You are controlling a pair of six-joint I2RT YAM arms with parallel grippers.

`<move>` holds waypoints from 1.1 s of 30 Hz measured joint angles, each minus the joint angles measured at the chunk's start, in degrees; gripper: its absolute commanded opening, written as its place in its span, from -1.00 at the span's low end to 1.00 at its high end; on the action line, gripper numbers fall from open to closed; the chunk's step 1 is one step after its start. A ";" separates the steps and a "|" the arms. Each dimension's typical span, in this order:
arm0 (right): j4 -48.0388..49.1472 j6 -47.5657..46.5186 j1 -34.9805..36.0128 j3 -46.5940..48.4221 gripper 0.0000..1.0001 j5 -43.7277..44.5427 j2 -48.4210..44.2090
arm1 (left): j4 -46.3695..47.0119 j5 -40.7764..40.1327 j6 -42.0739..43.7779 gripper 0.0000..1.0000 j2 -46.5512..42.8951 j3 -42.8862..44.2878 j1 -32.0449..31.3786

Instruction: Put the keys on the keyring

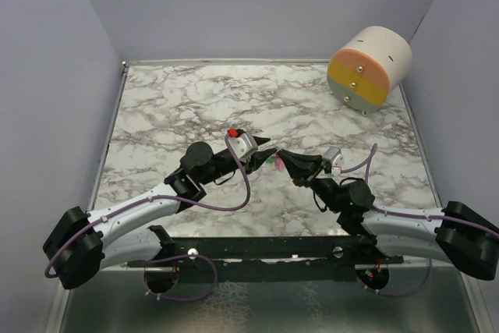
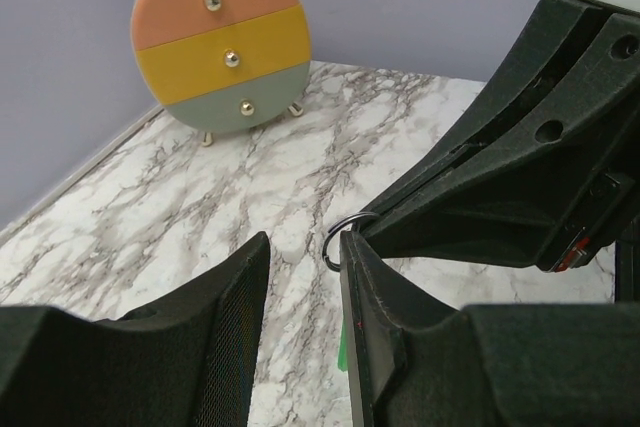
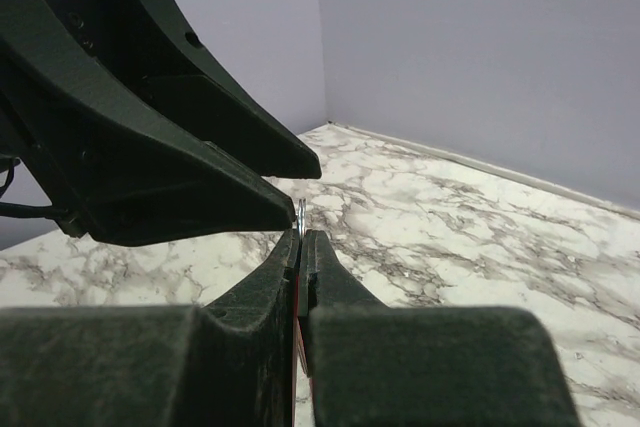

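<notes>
My right gripper (image 1: 282, 155) is shut on a thin metal keyring (image 3: 301, 213), which stands edge-on just above its tips (image 3: 302, 237). A pink-red strip, the pink-red key (image 3: 297, 367), shows between its fingers. My left gripper (image 1: 265, 148) meets it tip to tip mid-table. In the left wrist view the left gripper (image 2: 305, 242) is open with nothing between its fingers. The keyring (image 2: 333, 244) sits at its right fingertip (image 2: 352, 247). A sliver of the green key (image 2: 343, 347) hangs beside that finger. Green and pink specks (image 1: 274, 162) show under the tips.
A drum-shaped mini drawer chest (image 1: 368, 68) with peach, yellow and grey-green drawers stands at the back right corner, also in the left wrist view (image 2: 222, 42). Lilac walls enclose the marble table (image 1: 195, 107) on three sides.
</notes>
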 measured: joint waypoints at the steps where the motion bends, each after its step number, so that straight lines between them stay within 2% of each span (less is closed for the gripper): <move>1: 0.00 0.02 0.00 0.00 -0.99 -0.20 0.00 | 0.00 0.00 0.02 -0.26 -0.02 0.00 0.00; 13: -0.02 0.00 0.00 0.00 -0.99 -1.79 -0.02 | -0.07 0.02 0.07 -0.29 1.38 0.00 0.00; 16: -0.17 0.00 0.00 0.00 -0.99 -2.21 -0.02 | -0.04 0.02 0.09 -0.39 1.46 0.02 0.00; 20: -0.20 0.00 -0.02 0.00 -0.99 -2.29 -0.02 | -0.04 0.22 0.15 -0.86 1.70 0.11 -0.02; 22: -0.26 0.00 -0.02 0.00 -0.99 -2.27 -0.02 | -0.07 0.87 0.11 -0.97 1.88 0.13 -0.15; 29: -0.96 0.04 -0.02 0.15 -0.99 -2.12 -0.11 | -0.52 1.07 0.24 -1.00 2.32 0.72 -0.22; 33: -5.44 0.81 -0.07 2.45 -0.93 -1.40 -0.24 | -0.59 0.90 0.48 -1.00 2.56 0.76 0.07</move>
